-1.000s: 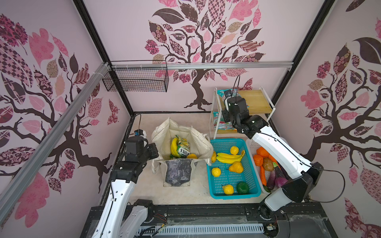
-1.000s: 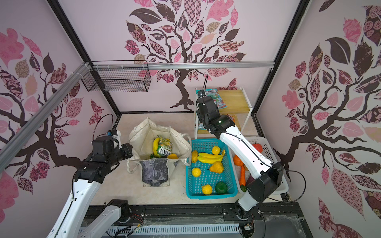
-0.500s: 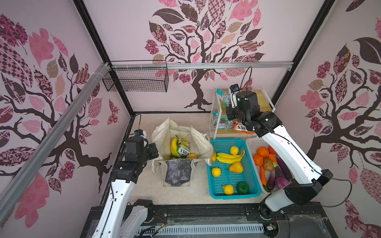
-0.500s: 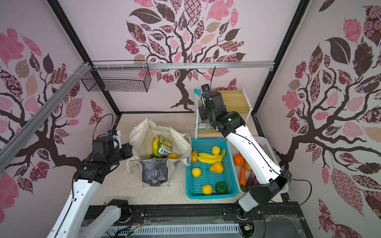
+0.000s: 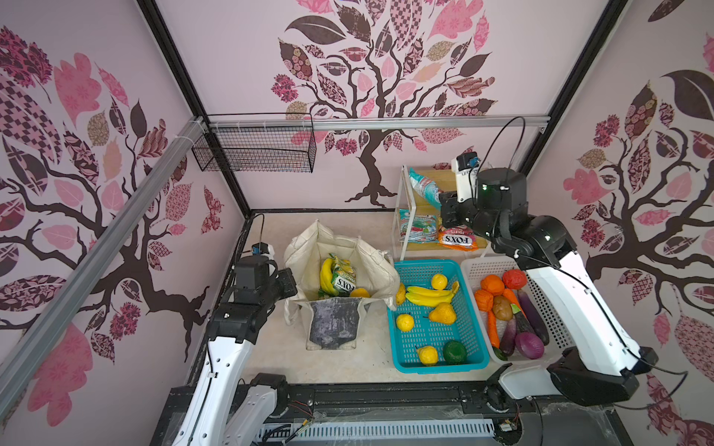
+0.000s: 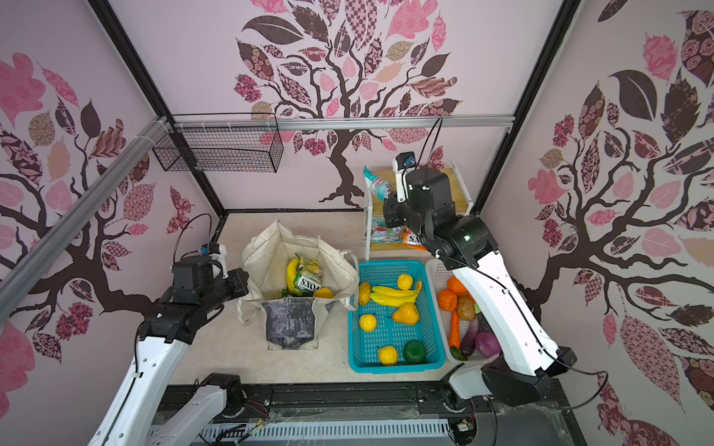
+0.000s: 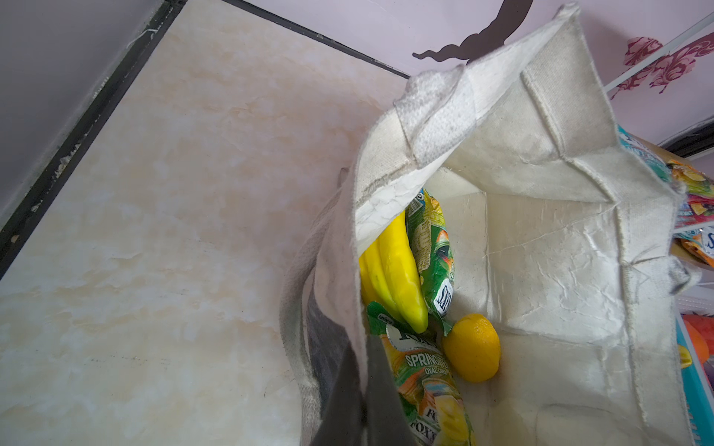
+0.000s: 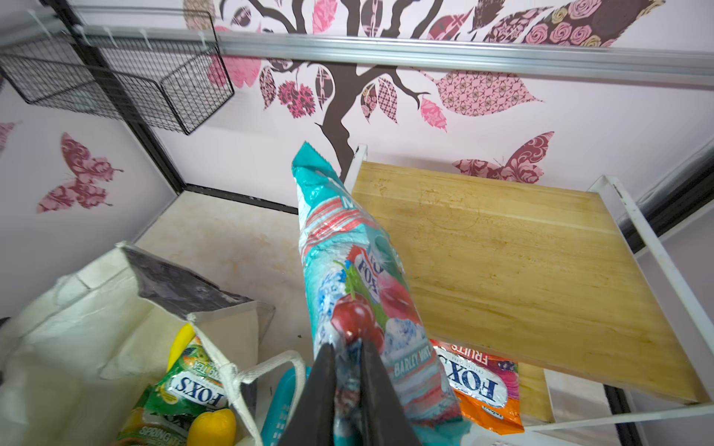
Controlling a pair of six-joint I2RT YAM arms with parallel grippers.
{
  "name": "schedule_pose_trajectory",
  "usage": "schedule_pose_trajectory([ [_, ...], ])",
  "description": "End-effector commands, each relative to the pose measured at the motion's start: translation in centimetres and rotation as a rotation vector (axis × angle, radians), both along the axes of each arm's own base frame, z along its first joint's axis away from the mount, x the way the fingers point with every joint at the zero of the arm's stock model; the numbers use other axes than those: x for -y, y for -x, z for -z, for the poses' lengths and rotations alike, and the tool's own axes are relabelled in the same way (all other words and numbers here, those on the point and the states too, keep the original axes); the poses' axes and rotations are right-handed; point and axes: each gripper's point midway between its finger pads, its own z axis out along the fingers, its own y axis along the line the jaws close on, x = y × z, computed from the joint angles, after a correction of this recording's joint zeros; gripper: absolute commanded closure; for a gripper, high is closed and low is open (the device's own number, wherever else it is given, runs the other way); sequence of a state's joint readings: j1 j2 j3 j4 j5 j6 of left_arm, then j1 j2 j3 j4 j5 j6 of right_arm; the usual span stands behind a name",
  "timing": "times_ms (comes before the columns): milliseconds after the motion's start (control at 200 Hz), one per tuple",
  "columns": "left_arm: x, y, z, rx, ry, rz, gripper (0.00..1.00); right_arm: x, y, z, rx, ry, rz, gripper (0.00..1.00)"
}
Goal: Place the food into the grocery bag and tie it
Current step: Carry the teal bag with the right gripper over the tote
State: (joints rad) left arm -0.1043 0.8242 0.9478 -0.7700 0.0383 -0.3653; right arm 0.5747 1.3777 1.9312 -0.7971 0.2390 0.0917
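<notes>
Cream canvas forms the grocery bag [image 5: 373, 266], which stands open in the centre of both top views. The left gripper [image 7: 361, 386] reaches in from the left of the frame. It is clamped tight on the bag's near rim, apparently to hold the mouth wide so food can drop in.

Inside the bag lie yellow bananas [image 7: 394, 278], a green FOX'S packet [image 7: 432, 247] and a round yellow fruit [image 7: 473, 347].

At the upper right of a top view, the right gripper [image 5: 444, 204] pinches a teal FOX'S packet [image 5: 423, 185] by its lower end, jaws narrow around it. The packet juts up beside a wooden shelf [image 8: 502, 262], lifted clear, likely for carrying across to the bag. An orange FOX'S packet [image 8: 479, 386] lies on the tier below.

Right of the bag, more fruit waits in a teal basket [image 5: 425, 263] and vegetables in a white basket [image 5: 556, 324]. The bag's handles are not yet tied.
</notes>
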Motion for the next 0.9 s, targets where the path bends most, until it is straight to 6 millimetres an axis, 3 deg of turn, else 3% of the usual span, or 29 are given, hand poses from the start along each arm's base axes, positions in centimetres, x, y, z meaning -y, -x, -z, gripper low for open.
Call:
schedule_pose_trajectory([
  [0,0.0,0.1,0.2,0.006,-0.003,0.008,1.0,0.2,2.7,-3.3,0.05,-0.106,-0.064,0.85],
  [545,0.0,0.3,0.0,0.015,0.001,0.01,1.0,-2.2,7.6,-4.8,0.005,-0.273,-0.3,0.95],
  [720,0.0,0.3,0.0,0.017,0.0,0.009,1.0,-5.1,8.5,-3.6,-0.072,-0.36,-0.447,0.98],
  [895,0.0,0.3,0.0,0.016,-0.002,0.007,1.0,-6.7,8.0,-1.2,-0.139,-0.415,-0.483,1.0],
])
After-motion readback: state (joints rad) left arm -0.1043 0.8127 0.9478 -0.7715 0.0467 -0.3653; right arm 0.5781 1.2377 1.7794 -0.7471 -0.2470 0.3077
